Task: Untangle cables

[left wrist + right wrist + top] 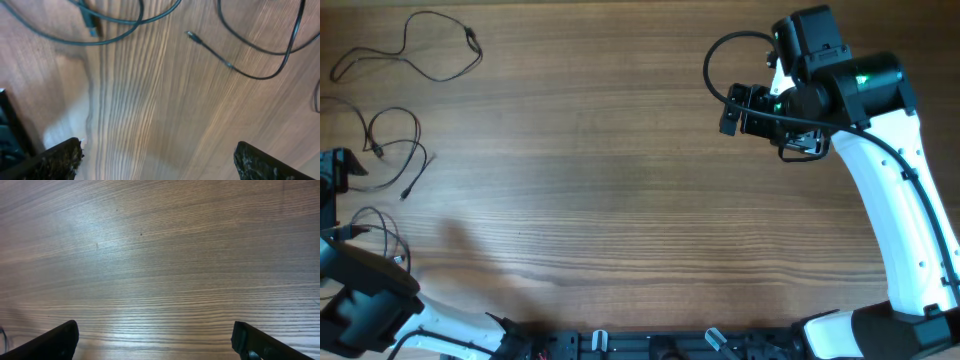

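Cables (470, 38) lie in loose, seemingly separate loops along the left edge of the table (620, 200). Left gripper (157, 160) hovers over the near loops, fingers wide apart, probably placed for a pick. Right gripper (155, 340), also spread, is far right over bare wood, likely out of the way.

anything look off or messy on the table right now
Nothing looks damaged or spilled. The thin black cables lie as loose loops on the left side of the table, none visibly knotted from overhead. One loop sits right beside the left arm, the only slightly awkward spot.
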`<state>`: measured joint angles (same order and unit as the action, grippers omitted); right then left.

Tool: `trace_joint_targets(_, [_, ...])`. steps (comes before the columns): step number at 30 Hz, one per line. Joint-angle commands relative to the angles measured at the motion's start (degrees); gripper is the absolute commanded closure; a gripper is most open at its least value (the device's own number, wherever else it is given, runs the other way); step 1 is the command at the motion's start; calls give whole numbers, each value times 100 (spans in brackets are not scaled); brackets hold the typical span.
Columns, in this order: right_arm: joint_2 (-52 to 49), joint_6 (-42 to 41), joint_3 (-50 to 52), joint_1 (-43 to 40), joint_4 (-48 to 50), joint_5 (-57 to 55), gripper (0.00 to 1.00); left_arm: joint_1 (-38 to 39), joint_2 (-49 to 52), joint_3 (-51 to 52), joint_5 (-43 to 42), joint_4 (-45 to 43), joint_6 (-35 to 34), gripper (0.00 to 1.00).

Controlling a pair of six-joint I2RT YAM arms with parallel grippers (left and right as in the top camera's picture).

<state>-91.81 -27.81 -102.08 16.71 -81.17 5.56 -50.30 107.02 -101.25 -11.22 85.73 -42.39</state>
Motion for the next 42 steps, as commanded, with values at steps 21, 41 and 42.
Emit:
trace_joint_targets(21, [-61,85,22,20,232,55,0,-297,-1478,4334,2586,-3287,-3163,0])
trace_joint_targets(41, [-61,83,22,20,221,57,0,-944,-673,4774,2892,-5086,-2328,12])
trace_joint_targets(42, [-61,83,22,20,208,57,0,-944,-586,4774,2673,-5243,-2024,12])
